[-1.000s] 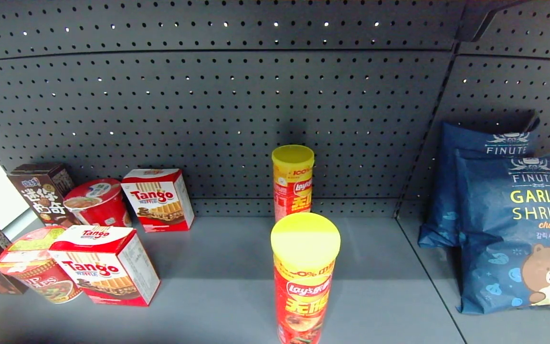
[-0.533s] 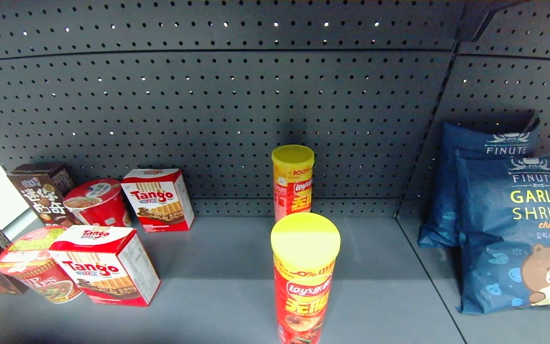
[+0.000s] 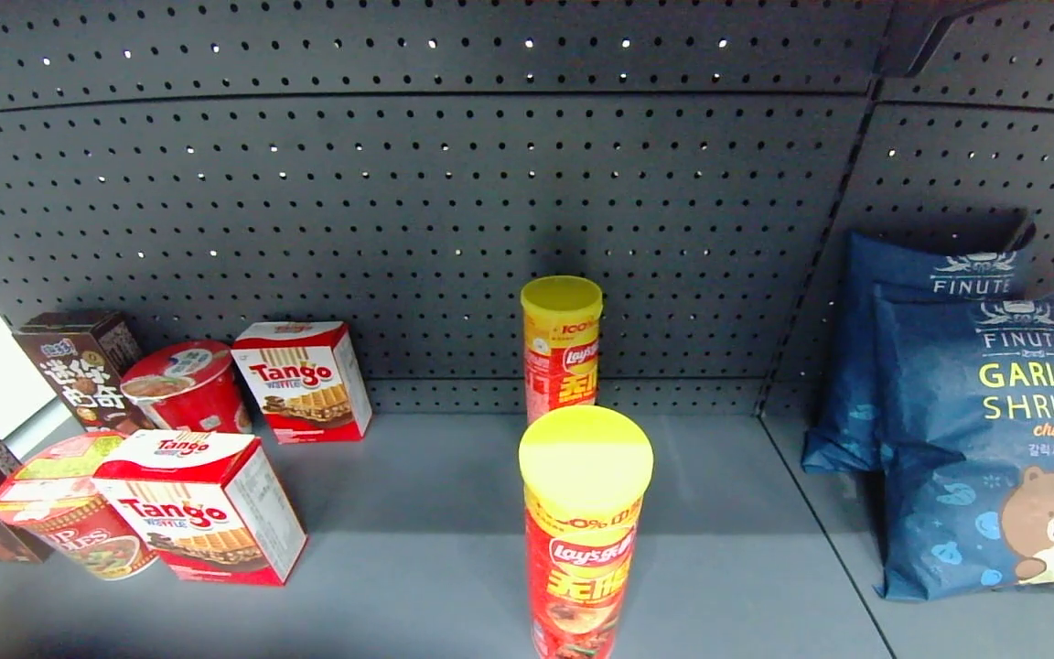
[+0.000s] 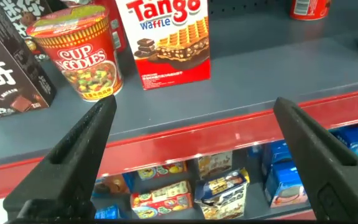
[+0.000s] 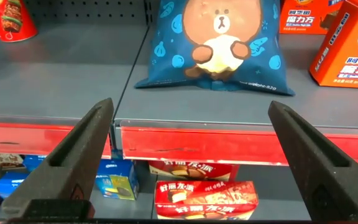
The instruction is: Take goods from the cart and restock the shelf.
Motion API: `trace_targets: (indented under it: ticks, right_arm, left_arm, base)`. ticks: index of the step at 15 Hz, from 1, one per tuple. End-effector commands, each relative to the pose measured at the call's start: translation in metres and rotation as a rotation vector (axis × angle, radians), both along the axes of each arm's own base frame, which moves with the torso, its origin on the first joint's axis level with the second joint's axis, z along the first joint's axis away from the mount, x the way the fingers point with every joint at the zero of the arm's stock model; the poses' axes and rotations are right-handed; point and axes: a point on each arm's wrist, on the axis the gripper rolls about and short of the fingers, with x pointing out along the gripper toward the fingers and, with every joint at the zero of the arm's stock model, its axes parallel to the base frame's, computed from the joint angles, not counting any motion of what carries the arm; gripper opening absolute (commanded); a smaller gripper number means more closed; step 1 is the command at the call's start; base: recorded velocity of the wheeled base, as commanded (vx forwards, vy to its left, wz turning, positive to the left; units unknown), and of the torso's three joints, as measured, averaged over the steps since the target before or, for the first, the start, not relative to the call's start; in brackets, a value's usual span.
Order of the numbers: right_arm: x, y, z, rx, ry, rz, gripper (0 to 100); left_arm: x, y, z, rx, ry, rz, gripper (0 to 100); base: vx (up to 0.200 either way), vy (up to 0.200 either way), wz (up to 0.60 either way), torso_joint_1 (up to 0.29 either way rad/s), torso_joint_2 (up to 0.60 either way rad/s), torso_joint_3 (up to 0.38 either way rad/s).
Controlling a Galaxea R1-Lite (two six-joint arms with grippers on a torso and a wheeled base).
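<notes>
Chip can [image 3: 585, 531] upright, axis vertical, lid up; left hand [image 4: 194, 106], right hand [image 5: 190, 104] released.

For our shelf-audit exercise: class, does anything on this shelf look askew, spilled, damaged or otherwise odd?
Nothing stands out. The front chip can and rear chip can stand upright, as do the wafer boxes and noodle cups; the blue bags lean unspilled against the back panel.
</notes>
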Motion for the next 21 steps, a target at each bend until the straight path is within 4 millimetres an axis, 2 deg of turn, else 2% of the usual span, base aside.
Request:
trace_targets:
  ticks: [1,21]
  right_arm:
    - [0.0001,0.0000,0.0001,0.000,0.000,0.000,100]
    - [0.0001,0.0000,0.0001,0.000,0.000,-0.001,100]
  left_arm:
    - [0.0001,0.0000,0.0000,-0.003,0.002,0.002,100]
    - [0.0001,0.0001,0.0000,-0.008,0.003,0.004,100]
  base:
    - [0.000,0.000,0.00,0.000,0.00,0.000]
    - [0.000,0.000,0.00,0.000,0.00,0.000]
